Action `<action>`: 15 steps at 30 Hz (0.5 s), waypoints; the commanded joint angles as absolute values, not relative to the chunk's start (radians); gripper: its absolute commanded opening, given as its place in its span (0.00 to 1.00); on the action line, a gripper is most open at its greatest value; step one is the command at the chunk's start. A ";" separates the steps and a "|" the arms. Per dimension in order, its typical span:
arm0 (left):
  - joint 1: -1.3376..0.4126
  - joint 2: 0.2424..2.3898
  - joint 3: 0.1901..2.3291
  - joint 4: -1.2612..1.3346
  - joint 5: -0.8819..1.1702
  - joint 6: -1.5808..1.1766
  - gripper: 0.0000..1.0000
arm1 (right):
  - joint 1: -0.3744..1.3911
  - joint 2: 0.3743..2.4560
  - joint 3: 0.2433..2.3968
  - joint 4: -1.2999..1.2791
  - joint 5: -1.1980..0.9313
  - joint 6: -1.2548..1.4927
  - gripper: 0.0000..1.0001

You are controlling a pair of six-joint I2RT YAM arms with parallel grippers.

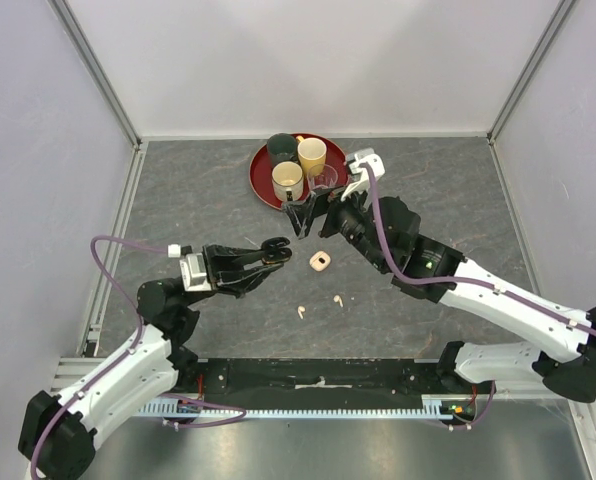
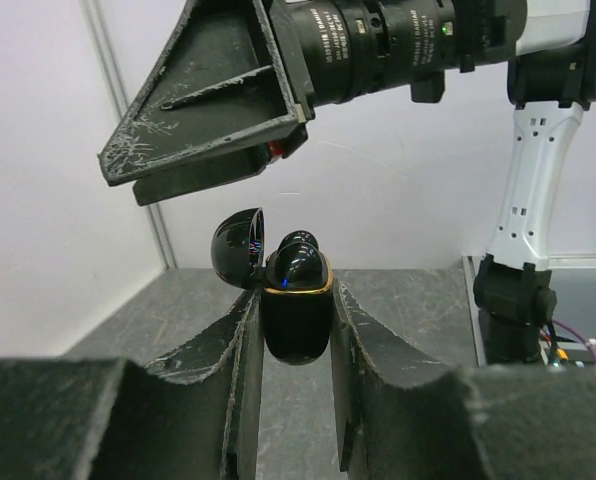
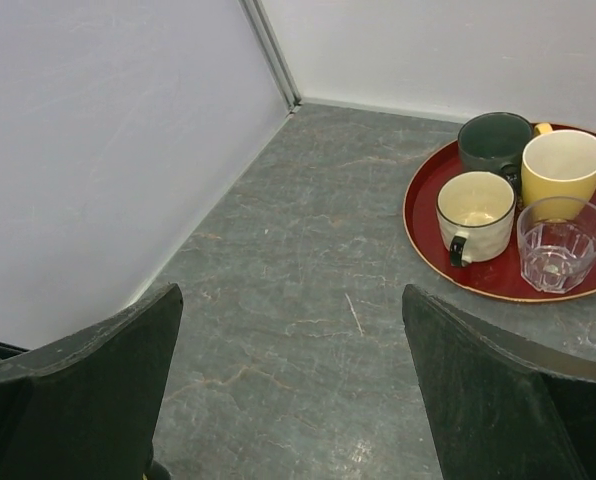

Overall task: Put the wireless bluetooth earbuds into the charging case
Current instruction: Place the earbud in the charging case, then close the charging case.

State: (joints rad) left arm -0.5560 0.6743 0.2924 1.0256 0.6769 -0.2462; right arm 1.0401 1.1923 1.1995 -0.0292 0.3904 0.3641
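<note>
My left gripper (image 2: 296,300) is shut on a glossy black charging case (image 2: 296,335) with a gold rim, held upright above the table. Its lid (image 2: 236,245) is hinged open to the left. Black earbuds (image 2: 300,256) sit in its top. My right gripper (image 1: 308,216) hangs open and empty just above and beyond the case, its fingers (image 2: 203,120) filling the top of the left wrist view. Two cream-white earbuds (image 1: 302,311) (image 1: 337,299) lie loose on the table near a cream-white case (image 1: 320,262).
A red tray (image 1: 261,180) at the back holds a dark mug (image 1: 280,147), a yellow cup (image 1: 311,154), a cream mug (image 1: 287,179) and a clear glass (image 1: 324,178). In the right wrist view the tray (image 3: 423,225) lies to the right of the open fingers.
</note>
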 commanded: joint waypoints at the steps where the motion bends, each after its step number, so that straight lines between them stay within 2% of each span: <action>1: -0.555 0.710 0.351 1.055 0.761 -0.284 0.02 | 0.999 1.180 1.247 -0.084 0.276 0.414 0.98; 15: -0.555 0.822 0.387 1.077 0.755 -0.279 0.02 | 0.945 1.275 1.281 -0.163 0.144 0.411 0.98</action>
State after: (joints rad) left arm -0.5560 0.8078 0.3473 1.0271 0.7624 -0.2607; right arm 0.9485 1.2572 1.2373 -0.1543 0.1856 0.4019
